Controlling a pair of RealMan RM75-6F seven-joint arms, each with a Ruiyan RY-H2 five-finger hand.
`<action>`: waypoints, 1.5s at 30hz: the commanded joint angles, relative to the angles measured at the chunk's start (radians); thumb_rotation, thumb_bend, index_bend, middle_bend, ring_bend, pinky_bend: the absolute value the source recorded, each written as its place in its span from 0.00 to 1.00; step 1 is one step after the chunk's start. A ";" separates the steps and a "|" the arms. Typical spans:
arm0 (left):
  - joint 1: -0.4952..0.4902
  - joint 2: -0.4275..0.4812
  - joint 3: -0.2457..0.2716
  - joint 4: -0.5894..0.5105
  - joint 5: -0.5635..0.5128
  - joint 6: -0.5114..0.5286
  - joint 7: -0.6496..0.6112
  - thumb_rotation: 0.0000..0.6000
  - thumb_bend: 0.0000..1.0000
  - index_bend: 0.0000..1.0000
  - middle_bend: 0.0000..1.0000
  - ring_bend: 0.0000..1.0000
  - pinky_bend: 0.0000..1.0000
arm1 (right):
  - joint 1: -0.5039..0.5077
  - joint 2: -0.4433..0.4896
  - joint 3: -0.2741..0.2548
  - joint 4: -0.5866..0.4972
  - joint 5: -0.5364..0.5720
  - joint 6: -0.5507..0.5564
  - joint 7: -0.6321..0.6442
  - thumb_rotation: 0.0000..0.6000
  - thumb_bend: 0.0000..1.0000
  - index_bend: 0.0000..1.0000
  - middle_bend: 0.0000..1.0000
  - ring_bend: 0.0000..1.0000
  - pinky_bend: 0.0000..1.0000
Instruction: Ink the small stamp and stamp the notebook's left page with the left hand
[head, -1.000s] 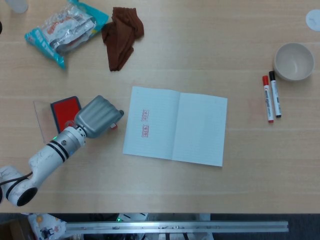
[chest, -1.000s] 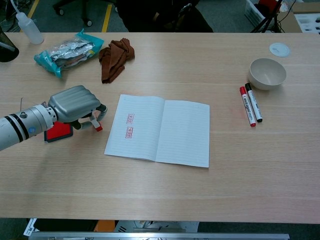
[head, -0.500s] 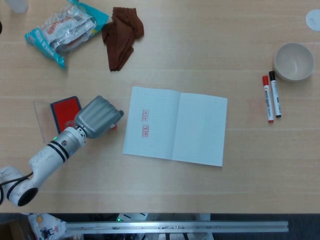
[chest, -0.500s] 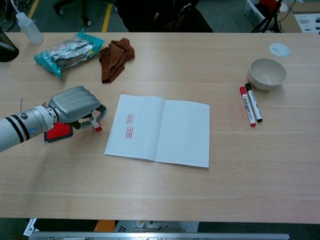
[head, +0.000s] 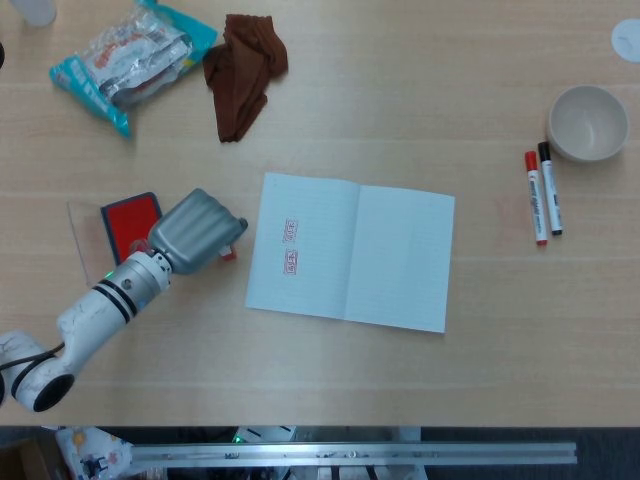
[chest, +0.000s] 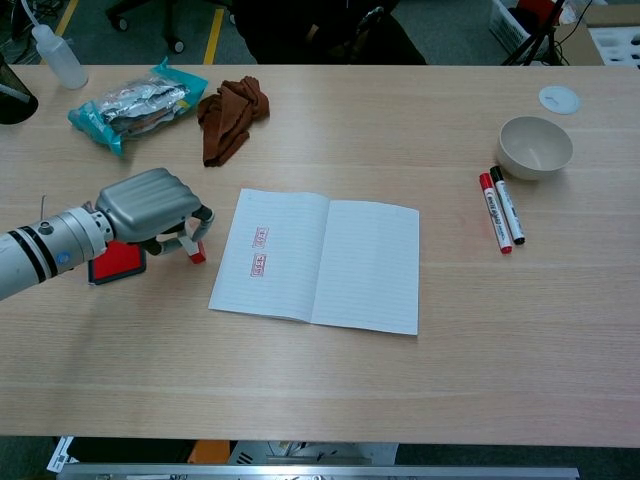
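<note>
My left hand (head: 198, 231) (chest: 152, 207) hovers just left of the open notebook (head: 350, 250) (chest: 318, 259), fingers curled down around the small stamp (chest: 194, 251) (head: 227, 252), whose red base shows below the fingertips close to the table. The notebook's left page carries two red stamp marks (head: 290, 247) (chest: 260, 251). The red ink pad (head: 130, 221) (chest: 116, 261) lies left of the hand, partly hidden by it in the chest view. My right hand is in neither view.
A brown cloth (head: 244, 70) and a foil snack bag (head: 134, 55) lie at the back left. A bowl (head: 588, 122), a red marker (head: 535, 196) and a black marker (head: 550, 188) sit far right. A plastic bottle (chest: 55, 56) stands at the far left corner.
The left hand with the stamp has shifted very slightly; otherwise nothing has visibly moved.
</note>
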 joint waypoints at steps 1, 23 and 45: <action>0.000 0.010 -0.003 -0.009 0.002 0.009 0.000 1.00 0.33 0.55 1.00 1.00 1.00 | 0.000 0.000 0.000 0.000 0.000 0.000 0.000 1.00 0.22 0.34 0.47 0.50 0.54; 0.098 0.123 0.012 0.029 -0.034 0.108 -0.017 1.00 0.33 0.55 1.00 1.00 1.00 | 0.008 -0.003 -0.001 -0.017 -0.011 -0.004 -0.013 1.00 0.22 0.34 0.47 0.50 0.54; 0.120 0.042 0.024 0.182 -0.009 0.094 -0.029 1.00 0.33 0.56 1.00 1.00 1.00 | 0.003 0.006 -0.002 -0.041 -0.007 0.005 -0.038 1.00 0.22 0.34 0.47 0.50 0.54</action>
